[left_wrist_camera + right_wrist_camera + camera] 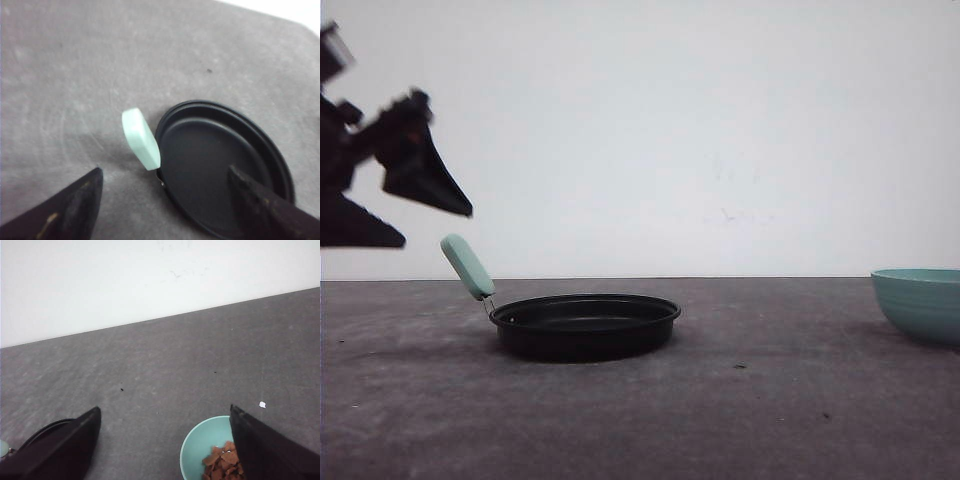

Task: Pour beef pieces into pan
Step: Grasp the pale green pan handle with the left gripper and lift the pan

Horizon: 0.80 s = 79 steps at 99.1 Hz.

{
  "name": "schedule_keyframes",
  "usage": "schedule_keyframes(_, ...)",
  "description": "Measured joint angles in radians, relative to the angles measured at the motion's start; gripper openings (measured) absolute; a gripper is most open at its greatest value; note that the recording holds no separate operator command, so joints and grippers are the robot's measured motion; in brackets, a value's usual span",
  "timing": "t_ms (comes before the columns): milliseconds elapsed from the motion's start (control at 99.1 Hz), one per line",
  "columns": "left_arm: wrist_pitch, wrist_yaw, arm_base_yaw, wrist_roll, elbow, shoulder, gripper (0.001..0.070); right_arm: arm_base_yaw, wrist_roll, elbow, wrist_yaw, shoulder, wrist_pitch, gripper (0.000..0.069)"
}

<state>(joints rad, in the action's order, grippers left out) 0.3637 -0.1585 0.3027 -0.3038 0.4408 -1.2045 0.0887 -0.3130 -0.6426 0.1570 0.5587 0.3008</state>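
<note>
A shallow round black frying pan (585, 325) is sitting on the grey worktop (740, 420), left of the middle and toward the far edge. Its short, rounded mint-green handle (467, 266) is angling upward and pointing toward the worktop's left edge. In the left wrist view the pan's dark floor (215, 170) is lying bare, with nothing in it.

A teal round bowl (923, 300) is resting near the worktop's right edge, well apart from the pan. In the right wrist view the bowl (197, 450) is holding a low heap of small orange-brown beef pieces (223, 461), partly hidden behind one black finger (265, 450), so the beef is lying in the bowl and not in the pan.

The left pincer (438, 205) is hovering above the worktop near its left edge, just above the green handle and not touching it. In the left wrist view its two dark fingers (75, 210) are standing wide apart, gripping nothing, with the handle (141, 138) lying between them.

The right pincer (165, 440) is hanging over the bowl, its fingers likewise spread wide and empty; the pan's rim (45, 429) is showing beside one finger.
</note>
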Motion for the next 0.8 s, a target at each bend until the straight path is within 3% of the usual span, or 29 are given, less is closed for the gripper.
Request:
schedule_keyframes(343, 0.245, 0.003, 0.000, -0.050, 0.000, -0.209, 0.0479, 0.000, 0.002, 0.000, 0.000, 0.007, -0.002, 0.0510)
schedule_keyframes(636, 0.245, 0.003, 0.000, -0.056, 0.096, -0.319, 0.0473, 0.000, 0.002, 0.000, 0.000, 0.023, -0.003, 0.0510)
schedule_keyframes(798, 0.220, 0.003, 0.000, -0.066, 0.134, -0.354, 0.0380, 0.000, 0.002, 0.000, 0.000, 0.032, -0.003, 0.0510)
